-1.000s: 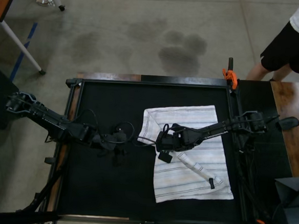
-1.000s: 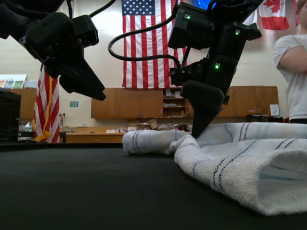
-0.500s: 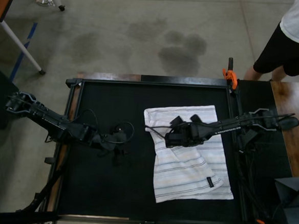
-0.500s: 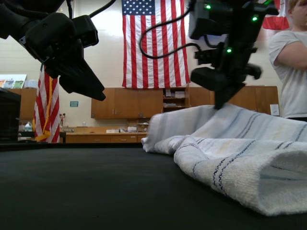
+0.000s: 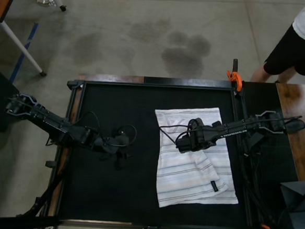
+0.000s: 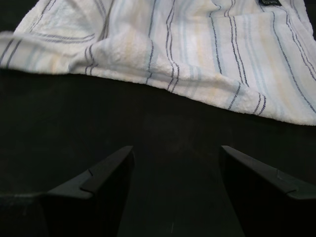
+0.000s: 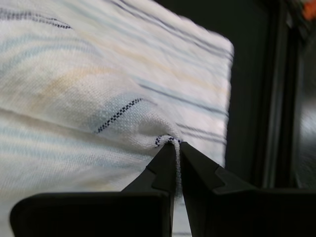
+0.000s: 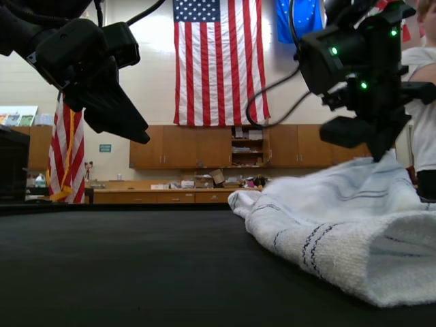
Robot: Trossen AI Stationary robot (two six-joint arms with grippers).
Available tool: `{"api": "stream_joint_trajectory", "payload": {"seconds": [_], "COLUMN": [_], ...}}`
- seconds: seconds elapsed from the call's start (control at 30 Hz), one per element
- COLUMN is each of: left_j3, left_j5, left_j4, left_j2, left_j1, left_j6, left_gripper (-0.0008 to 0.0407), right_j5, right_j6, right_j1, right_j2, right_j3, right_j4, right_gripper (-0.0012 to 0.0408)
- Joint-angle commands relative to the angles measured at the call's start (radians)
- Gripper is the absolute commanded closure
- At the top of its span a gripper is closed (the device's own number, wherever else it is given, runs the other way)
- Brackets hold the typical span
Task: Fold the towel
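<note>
One towel (image 5: pixel 191 164), pinched by right gripper (image 7: pixel 176 148), seemingly lifted

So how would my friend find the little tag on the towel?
Look at the black table from above; the striped towel lies on its right half. The tag sits near the towel's lower right edge, the only small dark patch on the white cloth.

I work in a lab or school workshop: stained concrete floor (image 5: pixel 147 35), black-topped bench (image 5: pixel 110 190) with an orange clamp (image 5: pixel 233 75), wooden wall cabinets (image 8: pixel 204 146), a large American flag (image 8: pixel 219 61) hanging above them.
</note>
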Motion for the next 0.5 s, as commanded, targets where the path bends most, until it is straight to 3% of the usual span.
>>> {"api": "stream_joint_trajectory", "payload": {"seconds": [0.0, 0.1, 0.27, 0.47], "left_j3": [0.0, 0.0, 0.0, 0.0], "left_j5": [0.001, 0.0, 0.001, 0.001], "left_j4": [0.0, 0.001, 0.001, 0.001], "left_j2": [0.001, 0.0, 0.0, 0.0], "left_j1": [0.0, 0.0, -0.001, -0.001], "left_j6": [0.0, 0.0, 0.0, 0.0], "left_gripper": [0.0163, 0.0163, 0.0163, 0.0163], "right_j5": [-0.042, -0.077, -0.075, -0.064], "right_j6": [0.011, 0.023, 0.058, 0.058], "right_j1": [-0.002, -0.001, -0.002, -0.03], "right_j2": [0.001, 0.001, 0.001, 0.001], "right_j3": [-0.019, -0.039, -0.06, -0.057], "right_j4": [-0.007, -0.008, -0.009, -0.059], "right_gripper": [0.039, 0.039, 0.0366, 0.0268]}}
